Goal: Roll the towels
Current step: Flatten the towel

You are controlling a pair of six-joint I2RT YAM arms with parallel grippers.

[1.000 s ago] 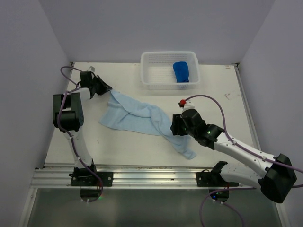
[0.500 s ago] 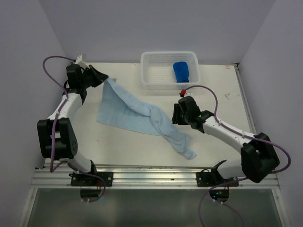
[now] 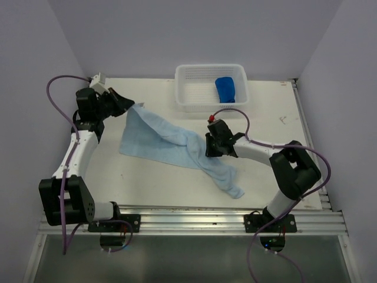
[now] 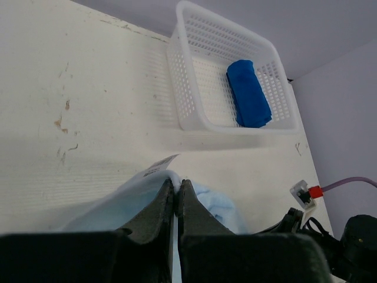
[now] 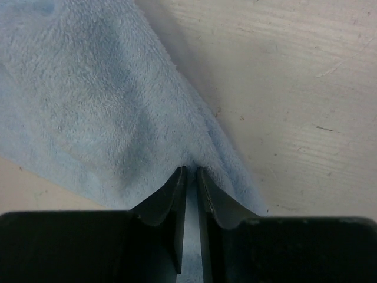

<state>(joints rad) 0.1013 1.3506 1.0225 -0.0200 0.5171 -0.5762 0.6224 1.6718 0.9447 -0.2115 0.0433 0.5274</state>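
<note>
1. Where the pale towel (image 3: 162,141) lies stretched slantwise across the table (image 3: 147,183), I see the left tool (image 4: 176,187) pinching its far-left corner by the label (image 4: 160,167).
2. The right tool (image 5: 189,174), jaws nearly together, pinches a ridge of the same towel near its middle.
3. The dark towel (image 3: 225,88) sits bundled in the basket (image 3: 194,106) at the table's far edge.

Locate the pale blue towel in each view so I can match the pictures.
Top external: the pale blue towel lies diagonally across the middle, upper left to lower centre.
Left wrist: bottom centre, its edge pinched in the left gripper.
Right wrist: fills left and centre, a fold pinched in the right gripper.
Shared landmark: the white basket, near the top in the top external and left wrist views; absent from the right wrist view.
</note>
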